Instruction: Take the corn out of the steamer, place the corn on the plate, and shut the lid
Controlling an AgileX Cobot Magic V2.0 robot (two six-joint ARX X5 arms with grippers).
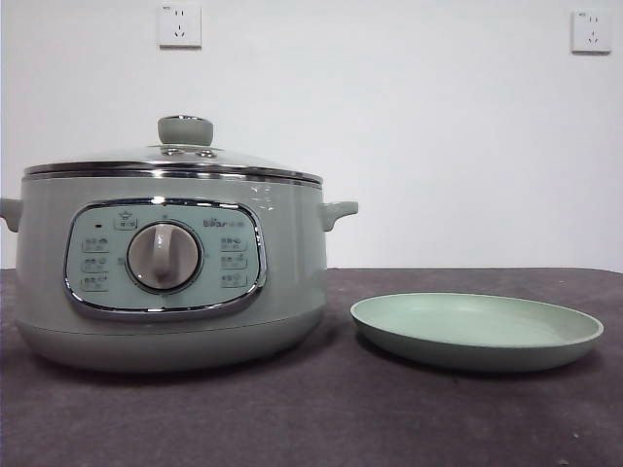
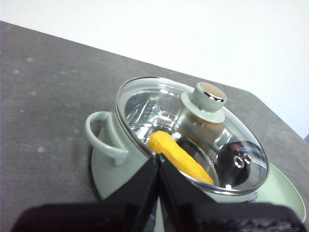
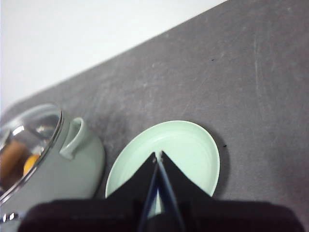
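The sage-green steamer [image 1: 165, 277] stands on the left of the table with its glass lid [image 1: 175, 161] on. Through the lid [image 2: 193, 130] I see the yellow-orange corn [image 2: 178, 155] lying inside the steamer [image 2: 116, 159]. The pale green plate [image 1: 477, 331] sits to the right of the steamer with nothing on it. My left gripper [image 2: 158, 155] hangs shut clear of the steamer, holding nothing. Short of the plate [image 3: 193, 145] my right gripper [image 3: 158, 154] is shut too, with nothing in it. Neither arm shows in the front view.
The dark grey tabletop [image 1: 321, 418] runs to a white wall with two sockets [image 1: 180, 26]. The steamer's side handle [image 1: 338, 211] juts toward the plate.
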